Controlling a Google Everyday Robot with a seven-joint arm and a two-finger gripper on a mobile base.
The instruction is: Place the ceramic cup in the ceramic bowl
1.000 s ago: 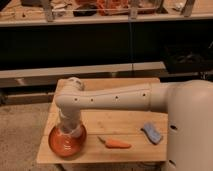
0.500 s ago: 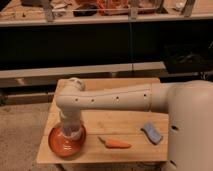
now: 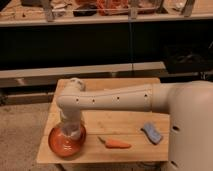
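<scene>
The orange-red ceramic bowl sits at the front left corner of the wooden table. My arm reaches in from the right, bends at the elbow and points straight down into the bowl. The gripper is at the bowl's middle, down inside its rim. A pale whitish shape there looks like the ceramic cup, sitting in or just above the bowl, but the wrist hides most of it and I cannot tell it apart from the gripper.
An orange carrot-shaped piece lies near the table's front edge, right of the bowl. A light-blue sponge-like block lies further right. Dark shelving stands behind the table, and my white base fills the right side.
The wrist has sunk slightly toward the bowl over the last second. The carrot piece and blue block have not moved.
</scene>
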